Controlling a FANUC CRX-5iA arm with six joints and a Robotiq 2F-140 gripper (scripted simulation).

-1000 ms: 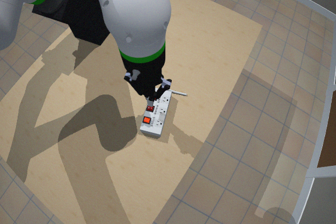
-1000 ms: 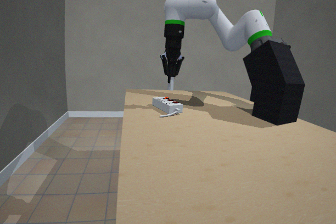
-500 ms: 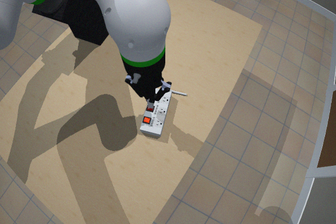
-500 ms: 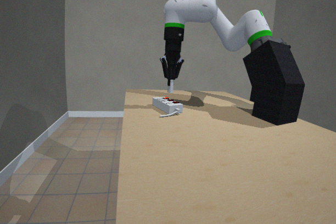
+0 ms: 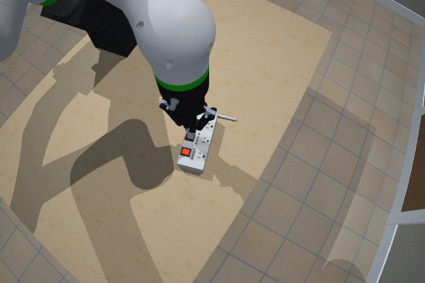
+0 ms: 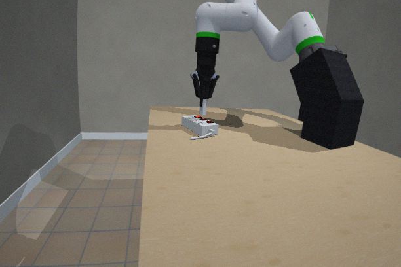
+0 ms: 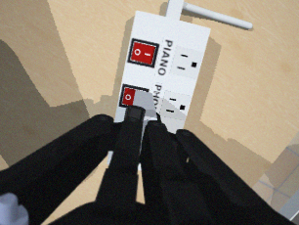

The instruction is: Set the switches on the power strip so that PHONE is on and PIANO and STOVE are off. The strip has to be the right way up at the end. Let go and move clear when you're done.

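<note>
The counter (image 6: 249, 195) looked like pale, matt wood with a faint grain and a few darker flecks. The power strip (image 5: 205, 152) had a smooth white plastic casing with a slight sheen, and its rocker switches (image 7: 144, 53) were glossy red plastic set in black frames (one glowed brighter orange in the top view). The tool (image 7: 142, 114) was matt black, with pale grey fingertips (image 6: 203, 108). The arm's shell (image 5: 173, 23) was smooth, satin white, banded in glossy green. The floor (image 6: 82, 201) was dull brown tile.
</note>
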